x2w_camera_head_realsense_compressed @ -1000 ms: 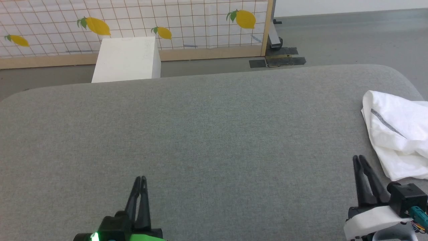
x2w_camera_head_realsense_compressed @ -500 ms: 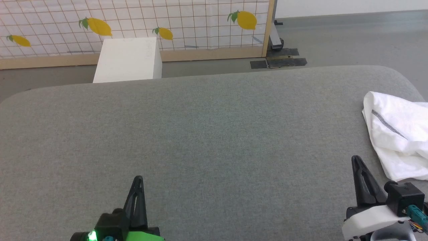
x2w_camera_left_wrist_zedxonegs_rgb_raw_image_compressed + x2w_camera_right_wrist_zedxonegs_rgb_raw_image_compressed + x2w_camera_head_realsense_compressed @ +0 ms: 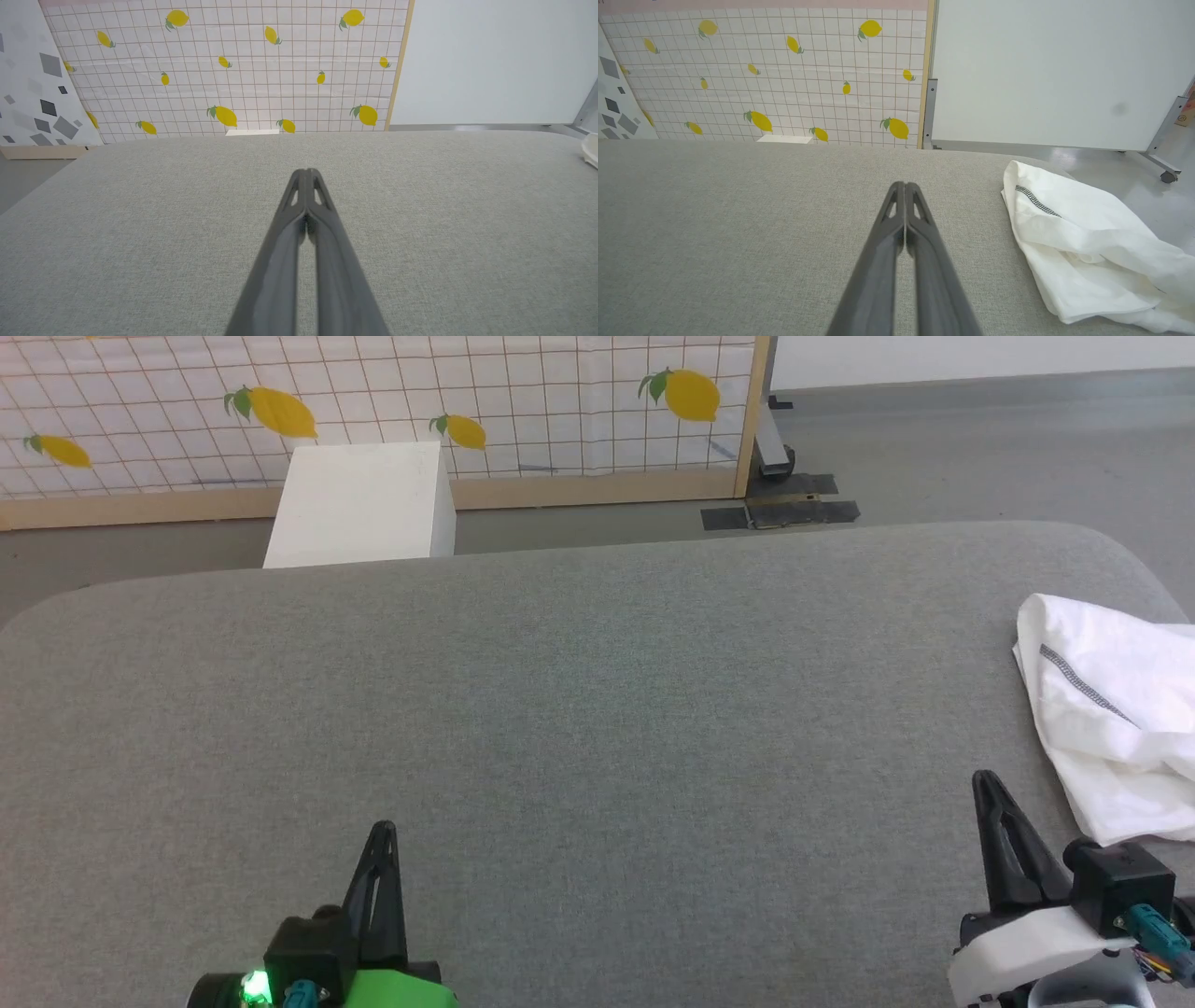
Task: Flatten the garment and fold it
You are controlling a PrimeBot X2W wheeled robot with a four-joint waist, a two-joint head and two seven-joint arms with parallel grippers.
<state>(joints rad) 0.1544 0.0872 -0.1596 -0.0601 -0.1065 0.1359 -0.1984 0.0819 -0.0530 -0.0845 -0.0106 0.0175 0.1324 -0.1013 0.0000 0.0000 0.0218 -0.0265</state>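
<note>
The garment [image 3: 1111,709], white soft fabric with a grey stitched seam, lies crumpled at the right edge of the grey padded table [image 3: 579,709]; the right wrist view has the garment [image 3: 1083,247] to the right of the fingers. My right gripper [image 3: 982,782] is shut and empty, just left of the garment's near corner and not touching it. My left gripper [image 3: 383,831] is shut and empty near the table's front, left of centre. In the wrist views both the left gripper [image 3: 306,172] and the right gripper [image 3: 903,185] have their tips pressed together.
A rigid white box [image 3: 359,504] stands on the floor behind the table's far edge. A lemon-print grid panel [image 3: 467,392] stands behind it. A white board on a wheeled frame [image 3: 1045,70] stands past the table to the right.
Both grippers have closed from slightly apart to fully shut. The head camera has shifted a little; the garment lies as before.
</note>
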